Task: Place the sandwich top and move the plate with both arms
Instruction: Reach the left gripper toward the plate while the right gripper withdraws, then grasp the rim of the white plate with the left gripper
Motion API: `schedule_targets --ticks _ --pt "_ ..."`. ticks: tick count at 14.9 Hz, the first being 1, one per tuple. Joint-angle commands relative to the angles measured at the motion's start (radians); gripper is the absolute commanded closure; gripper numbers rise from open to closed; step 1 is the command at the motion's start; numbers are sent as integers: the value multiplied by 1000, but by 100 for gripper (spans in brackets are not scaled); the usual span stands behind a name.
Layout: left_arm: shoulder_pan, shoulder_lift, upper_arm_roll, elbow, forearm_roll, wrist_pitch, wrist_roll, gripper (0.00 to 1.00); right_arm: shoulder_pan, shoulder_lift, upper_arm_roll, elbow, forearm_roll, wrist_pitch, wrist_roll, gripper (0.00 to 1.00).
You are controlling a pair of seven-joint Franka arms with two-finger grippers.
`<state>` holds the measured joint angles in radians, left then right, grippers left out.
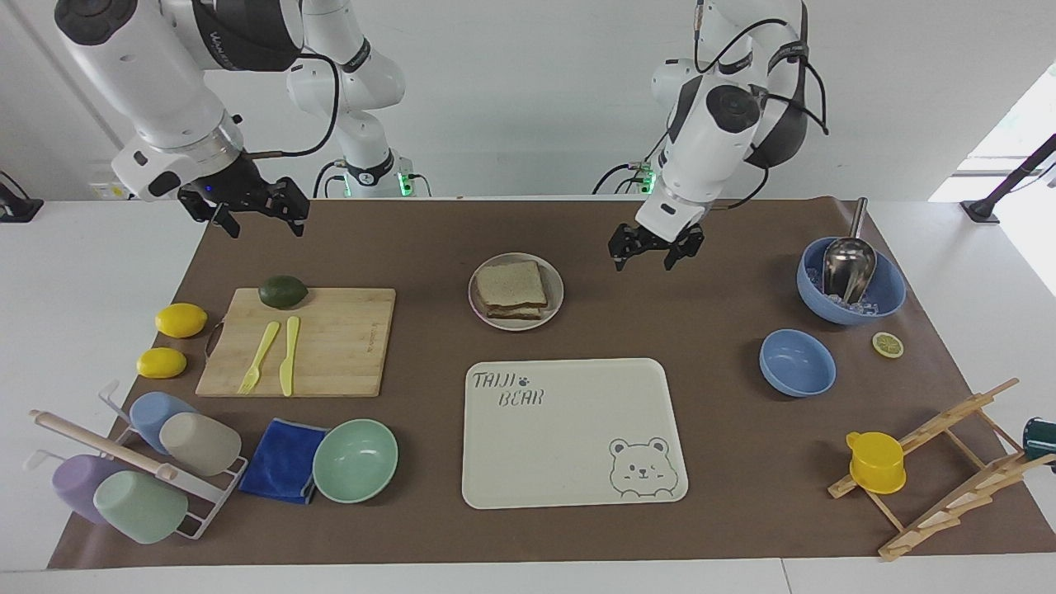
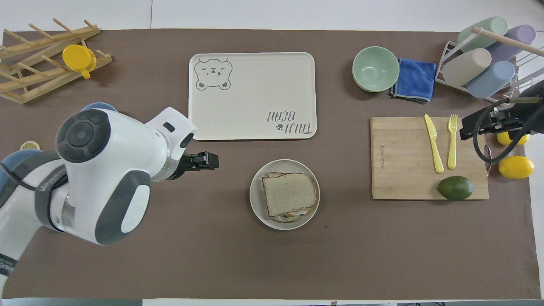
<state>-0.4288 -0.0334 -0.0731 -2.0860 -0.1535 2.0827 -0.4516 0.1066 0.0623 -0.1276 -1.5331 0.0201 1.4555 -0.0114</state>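
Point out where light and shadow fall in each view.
Facing view: bright daylight washes out the corner at the left arm's end; the plate casts a soft shadow on the mat. Overhead view: even light, with a faint shadow beside the green bowl.

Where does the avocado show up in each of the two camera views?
Facing view: the avocado lies on the cutting board's edge nearest the robots.
Overhead view: the avocado sits low on the board, toward the right arm's end.
Shared landmark: the yellow knife beside it.
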Motion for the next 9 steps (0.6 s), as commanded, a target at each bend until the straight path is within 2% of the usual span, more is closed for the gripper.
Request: schedule_targets --ticks 1,5,9 --pt "-82 41 15 -74 -9 146 -64 0 -13 -12 11 -42 -2 19 -25 0" --pt "-125 69 15 -147 -12 250 -87 0 -13 -38 6 -41 3 -26 -53 0" --pt "-165 92 13 -201 -52 335 -107 6 -13 -52 10 -53 1 -50 -55 0"
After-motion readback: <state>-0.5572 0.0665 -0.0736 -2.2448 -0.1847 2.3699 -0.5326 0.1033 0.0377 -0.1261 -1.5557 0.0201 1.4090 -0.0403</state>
